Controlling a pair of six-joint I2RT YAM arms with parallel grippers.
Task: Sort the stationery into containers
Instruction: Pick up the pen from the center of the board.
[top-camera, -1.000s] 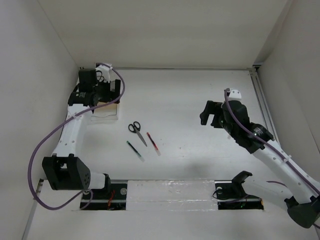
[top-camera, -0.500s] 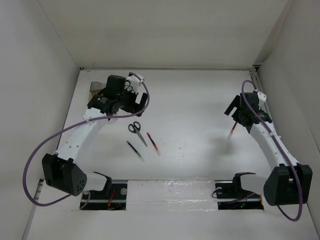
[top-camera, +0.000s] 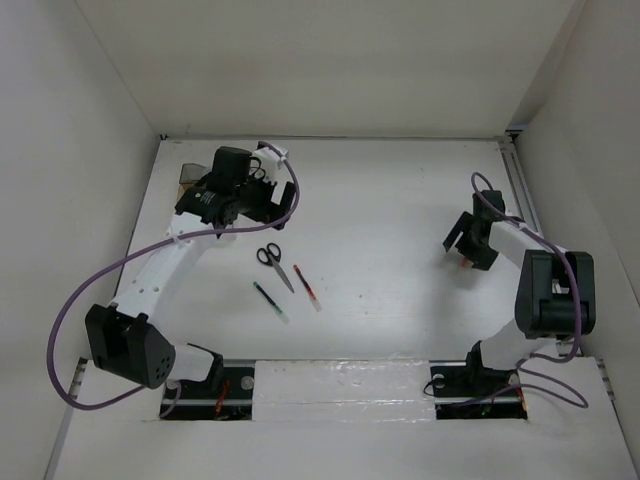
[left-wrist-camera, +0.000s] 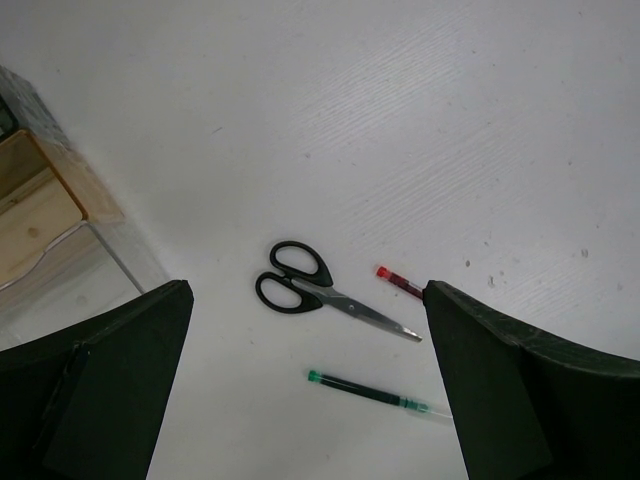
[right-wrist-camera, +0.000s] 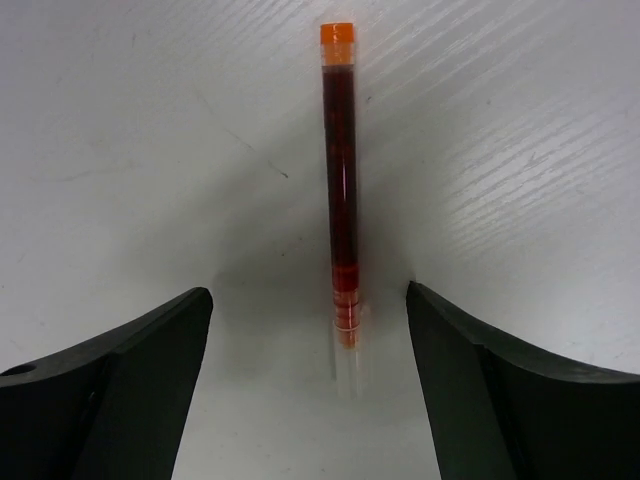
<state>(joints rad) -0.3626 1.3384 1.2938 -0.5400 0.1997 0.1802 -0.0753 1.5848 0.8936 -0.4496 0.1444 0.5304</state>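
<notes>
- Hovering above the scissors, your left gripper gapes wide, empty.
- Well right of the scissors, your right gripper straddles an orange-capped red pen, jaws parted, not touching it.

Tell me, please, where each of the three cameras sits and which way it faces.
Top: above and behind the arms, looking down on the table; both arms, left hand and right hand show.
Left wrist: on the left arm, looking down at scissors, a dark pen and the box; the left fingers show.
Right wrist: low over an orange-capped red pen; the right fingers show.
Shared: top and left wrist both show the scissors and dark pen.
</notes>
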